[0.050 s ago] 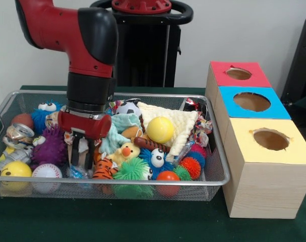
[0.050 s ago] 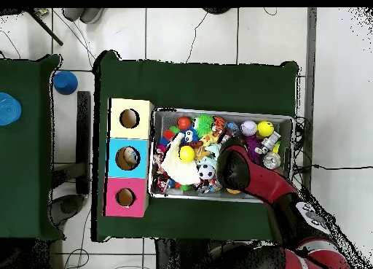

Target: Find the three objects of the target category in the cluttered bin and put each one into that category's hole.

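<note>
Black gripper (image 1: 83, 151) fingers reach down into the wire mesh bin (image 1: 213, 151). A striped orange tiger toy (image 1: 103, 169) lies just beside them. I cannot tell if they grasp anything.

Front camera low and close across the wire bin (image 1: 213, 174); overhead camera high, straight down; both sharing bin (image 2: 288, 122) and boxes (image 1: 261, 166).

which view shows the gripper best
The front view: the gripper shows clearly, reaching down into the wire bin beside the tiger toy. In the overhead view the red arm hides it.
</note>
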`<act>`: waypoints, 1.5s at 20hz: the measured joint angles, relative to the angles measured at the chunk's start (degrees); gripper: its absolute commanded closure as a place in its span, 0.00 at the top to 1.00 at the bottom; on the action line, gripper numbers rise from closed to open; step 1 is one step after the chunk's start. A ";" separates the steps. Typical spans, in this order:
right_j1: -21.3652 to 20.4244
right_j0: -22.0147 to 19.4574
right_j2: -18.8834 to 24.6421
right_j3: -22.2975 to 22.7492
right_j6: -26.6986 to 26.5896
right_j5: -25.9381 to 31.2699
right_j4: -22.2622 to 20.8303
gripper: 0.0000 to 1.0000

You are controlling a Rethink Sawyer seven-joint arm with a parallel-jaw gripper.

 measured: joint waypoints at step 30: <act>-4.03 1.12 -0.34 0.14 0.00 6.95 -0.03 0.00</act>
